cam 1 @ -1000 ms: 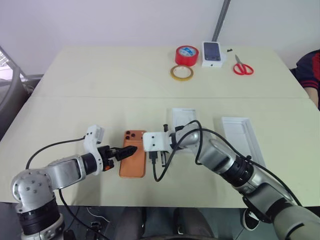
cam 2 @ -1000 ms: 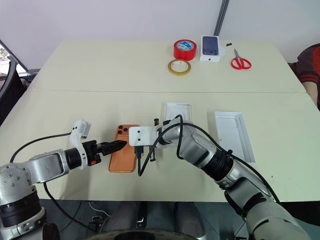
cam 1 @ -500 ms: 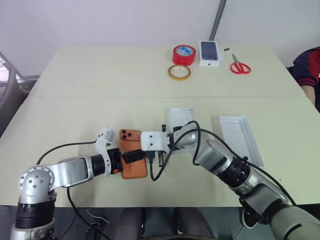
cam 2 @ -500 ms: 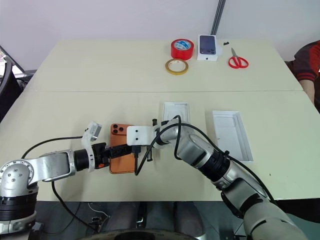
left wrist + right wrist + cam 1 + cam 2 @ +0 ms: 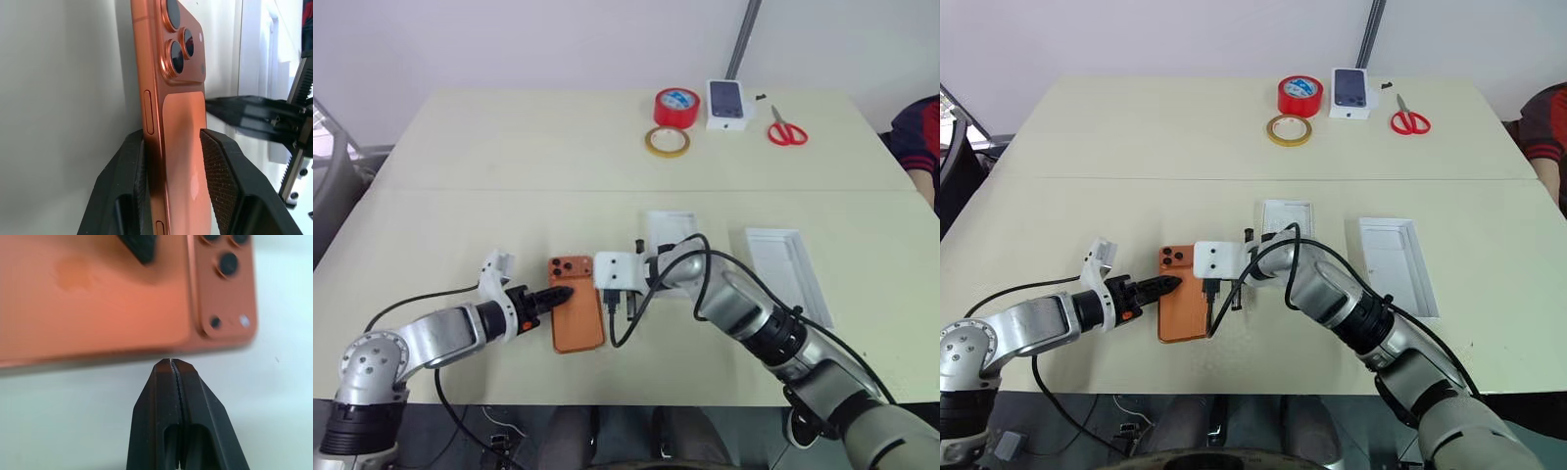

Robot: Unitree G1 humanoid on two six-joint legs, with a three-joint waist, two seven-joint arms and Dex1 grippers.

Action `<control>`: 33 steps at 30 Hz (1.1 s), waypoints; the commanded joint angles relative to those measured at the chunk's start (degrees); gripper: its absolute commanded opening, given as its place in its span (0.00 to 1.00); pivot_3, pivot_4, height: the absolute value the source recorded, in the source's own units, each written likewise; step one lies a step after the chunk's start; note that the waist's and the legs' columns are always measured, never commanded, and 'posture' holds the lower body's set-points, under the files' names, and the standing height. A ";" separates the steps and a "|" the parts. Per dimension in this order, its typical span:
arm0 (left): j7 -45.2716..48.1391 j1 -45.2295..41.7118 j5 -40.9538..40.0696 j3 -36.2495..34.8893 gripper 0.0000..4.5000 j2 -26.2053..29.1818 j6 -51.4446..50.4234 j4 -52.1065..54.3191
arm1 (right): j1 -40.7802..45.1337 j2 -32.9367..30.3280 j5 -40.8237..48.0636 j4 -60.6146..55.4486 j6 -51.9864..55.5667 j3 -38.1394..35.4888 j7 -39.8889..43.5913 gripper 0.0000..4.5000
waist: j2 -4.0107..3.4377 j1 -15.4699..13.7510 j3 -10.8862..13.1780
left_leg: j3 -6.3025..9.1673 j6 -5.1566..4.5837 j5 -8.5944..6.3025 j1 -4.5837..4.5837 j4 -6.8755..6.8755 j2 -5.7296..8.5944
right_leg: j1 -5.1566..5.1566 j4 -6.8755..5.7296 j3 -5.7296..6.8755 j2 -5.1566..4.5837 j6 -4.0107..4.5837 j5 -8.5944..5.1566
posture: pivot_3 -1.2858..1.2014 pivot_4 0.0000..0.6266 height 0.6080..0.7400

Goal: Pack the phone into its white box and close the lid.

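Left gripper (image 5: 171,161) closing on flat copper-orange phone (image 5: 576,315) by long edge — ribbed black pads; right gripper (image 5: 175,366) clenched empty at phone's opposite edge.

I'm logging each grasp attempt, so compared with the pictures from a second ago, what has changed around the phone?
The left end effector has narrowed from wide open and now straddles the left edge of the phone, one finger under it and one on its back. The phone's far end has swung slightly left. The right end effector stays shut against the phone's right edge. The white box and the lid have not moved.
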State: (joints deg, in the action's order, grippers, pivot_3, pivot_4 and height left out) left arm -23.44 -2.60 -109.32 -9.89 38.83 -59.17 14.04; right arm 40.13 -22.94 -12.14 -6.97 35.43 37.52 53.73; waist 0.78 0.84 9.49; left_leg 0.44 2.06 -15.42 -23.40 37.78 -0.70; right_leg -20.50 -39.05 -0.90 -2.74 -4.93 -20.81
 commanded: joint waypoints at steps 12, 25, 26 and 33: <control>-0.71 -8.80 -3.68 -1.21 0.02 -5.80 8.01 1.46 | -7.99 -15.75 12.73 -20.56 4.84 -23.25 6.23 0.00 | 0.18 -0.89 0.20 | 0.01 -0.06 -0.03 -0.05 -0.04 0.02 | 0.10 0.14 0.07 -0.08 0.01 0.00 | 0.52 0.24 1.00; 5.41 -33.15 12.04 14.00 0.02 -23.25 3.93 -20.45 | -20.08 -24.03 17.39 -20.96 6.28 -36.22 0.73 0.00 | 0.18 -0.83 0.27 | -0.06 0.18 0.12 -0.07 0.09 -0.01 | 0.10 0.15 -0.03 0.17 -0.01 0.02 | 0.52 0.24 1.00; 6.16 -34.33 13.66 13.95 0.02 -24.68 3.75 -22.49 | -20.75 -23.98 17.73 -21.69 6.86 -36.68 0.20 0.00 | 0.19 -0.78 0.28 | -0.06 0.22 0.14 -0.07 0.08 -0.01 | 0.10 0.13 -0.03 0.18 -0.01 0.02 | 0.52 0.24 1.00; 11.78 -38.31 24.05 12.32 0.02 -30.49 1.77 -29.80 | -23.85 -24.86 18.71 -24.08 8.24 -37.66 -2.59 0.00 | 0.22 -0.94 0.30 | -0.06 0.28 0.18 -0.09 0.08 -0.01 | 0.09 0.13 -0.02 0.18 -0.02 0.01 | 0.52 0.24 1.00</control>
State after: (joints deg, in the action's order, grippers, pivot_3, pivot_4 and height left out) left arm -13.83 -39.22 -86.63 3.60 9.12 -56.99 -16.30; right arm 16.10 -46.56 5.95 -28.83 43.57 1.72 51.84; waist 0.99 -0.10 9.79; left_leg 0.38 2.35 -15.24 -23.49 37.86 -0.70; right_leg -20.41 -38.92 -0.93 -2.57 -4.95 -20.80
